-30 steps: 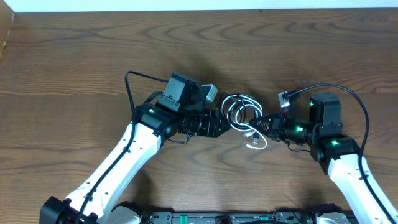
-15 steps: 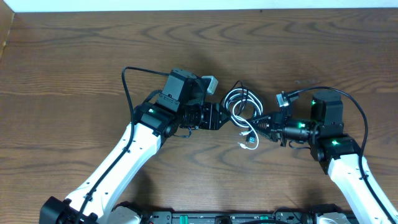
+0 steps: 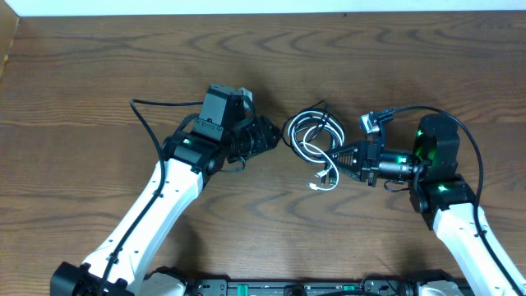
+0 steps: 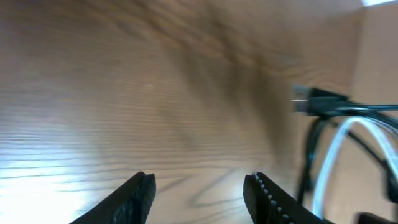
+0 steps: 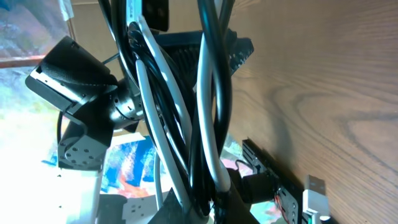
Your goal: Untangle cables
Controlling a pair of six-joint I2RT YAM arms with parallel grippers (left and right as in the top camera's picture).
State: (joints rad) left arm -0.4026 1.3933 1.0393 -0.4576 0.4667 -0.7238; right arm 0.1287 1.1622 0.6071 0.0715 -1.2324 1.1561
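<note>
The job was barely begun, by my reckoning. My right claw (image 3: 343,158) was closed on the cables (image 3: 311,136), pinching the bundle at its right side, near the middle of the surface (image 3: 99,82). From there the black and white strands looped off to the left in a tight coil, crossing over one another. In the right wrist view they ran out from the grip side by side and wrapped together, with no strand hanging free of the rest. A white end (image 3: 324,182) with its small plug trailed loose on the near side of the coil. It was the only part that looked separate. My left claw (image 4: 199,186) stood open with nothing between its fingers, just left of the coil and not touching it. Its camera showed a black plug (image 4: 316,103) and a white loop off to the right, apart from the fingers. I could not tell whether the coil lay on the surface or hung a little above it. So one side was held and the other was not. As I judged it, nothing had yet been pulled apart. What was left was nearly all of the work: taking hold of one strand with the left claw, drawing it out through the loops, and laying the black and white cables down apart.
</note>
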